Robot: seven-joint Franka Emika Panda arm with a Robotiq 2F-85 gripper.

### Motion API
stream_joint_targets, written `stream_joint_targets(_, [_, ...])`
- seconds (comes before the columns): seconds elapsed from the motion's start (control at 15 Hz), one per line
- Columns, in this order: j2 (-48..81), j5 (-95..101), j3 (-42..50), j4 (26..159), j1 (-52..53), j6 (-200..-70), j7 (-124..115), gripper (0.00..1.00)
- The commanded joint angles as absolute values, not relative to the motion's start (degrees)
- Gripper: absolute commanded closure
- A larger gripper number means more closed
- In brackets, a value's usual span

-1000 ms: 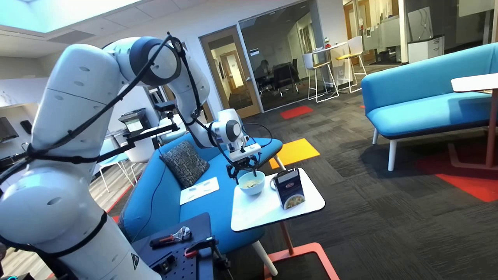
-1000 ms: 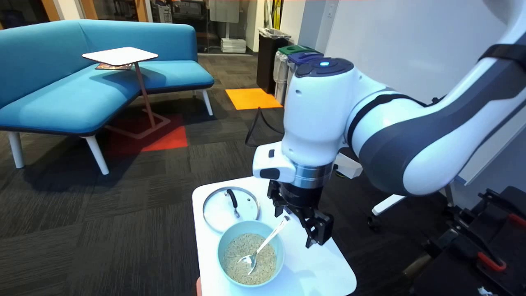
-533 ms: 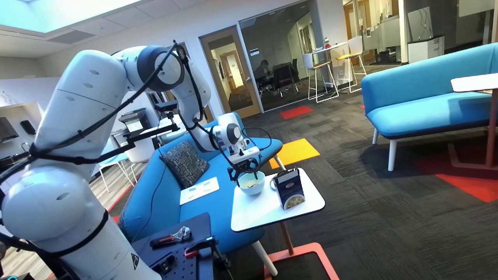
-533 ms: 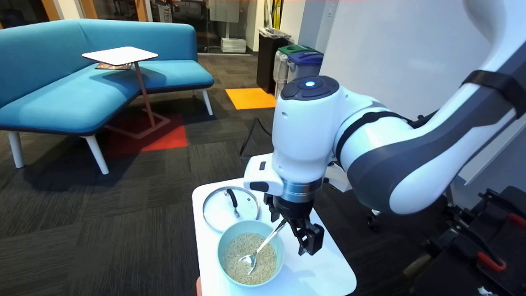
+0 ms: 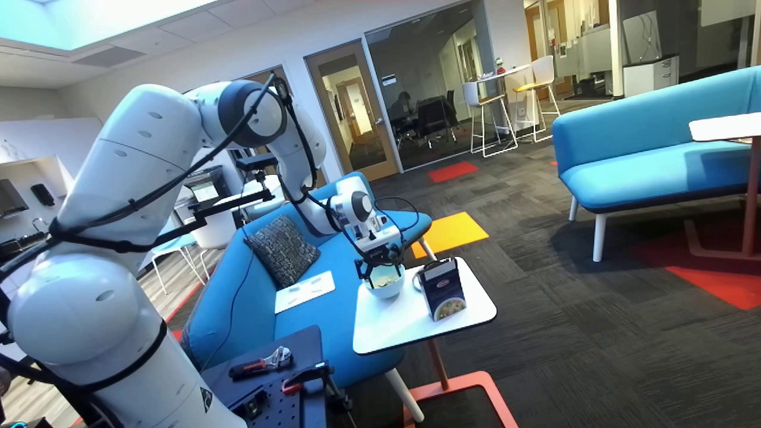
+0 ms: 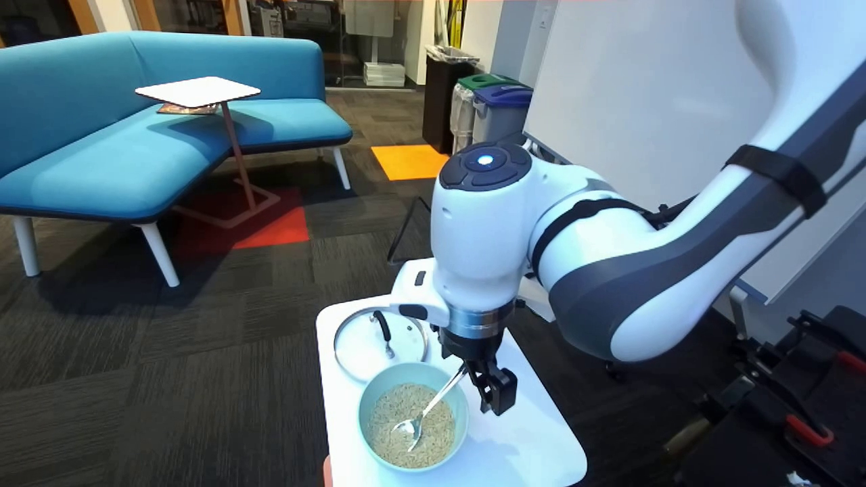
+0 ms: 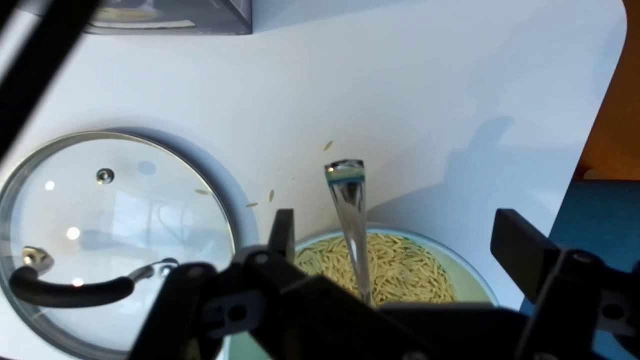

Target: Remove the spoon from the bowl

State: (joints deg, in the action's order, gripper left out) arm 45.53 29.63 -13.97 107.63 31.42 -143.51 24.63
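Jaws spread apart, pointing down near bowl (image 6: 406, 374), spoon handle (image 7: 355, 227) between; arm (image 5: 145, 128) arched.

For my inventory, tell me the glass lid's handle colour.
The handle is black with silvery ends, best seen in the wrist view.

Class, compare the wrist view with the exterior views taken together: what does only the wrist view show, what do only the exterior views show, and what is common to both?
Only the wrist view: loose grains on the tabletop, and the teal band near the top end of the spoon handle.

Only the exterior views: the spoon head lying in the bowl, the white arm, the grey cushion, the wrench-like tool and the blue-lidded bin.

Both: the open gripper, the bowl, the spoon handle, the glass lid and the dark box.
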Motion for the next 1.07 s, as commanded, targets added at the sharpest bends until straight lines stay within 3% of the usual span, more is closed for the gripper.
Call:
stream_joint_targets(0.0, [47.4, 31.1, -12.5, 104.1, 33.1, -141.0, 21.5, 0.0])
stream_joint_targets(0.13, [48.3, 31.4, -11.8, 102.8, 33.7, -140.4, 20.5, 0.0])
stream_joint_targets(0.2, [48.7, 31.6, -11.5, 102.2, 33.9, -140.1, 20.4, 0.25])
stream_joint_targets(0.33, [49.4, 31.9, -11.0, 101.2, 34.5, -139.7, 19.8, 0.32])
stream_joint_targets(0.87, [49.5, 32.6, -9.4, 100.1, 36.5, -137.8, 18.2, 0.95])
stream_joint_targets(1.0, [48.9, 33.2, -9.2, 100.7, 36.8, -137.6, 17.0, 1.0])
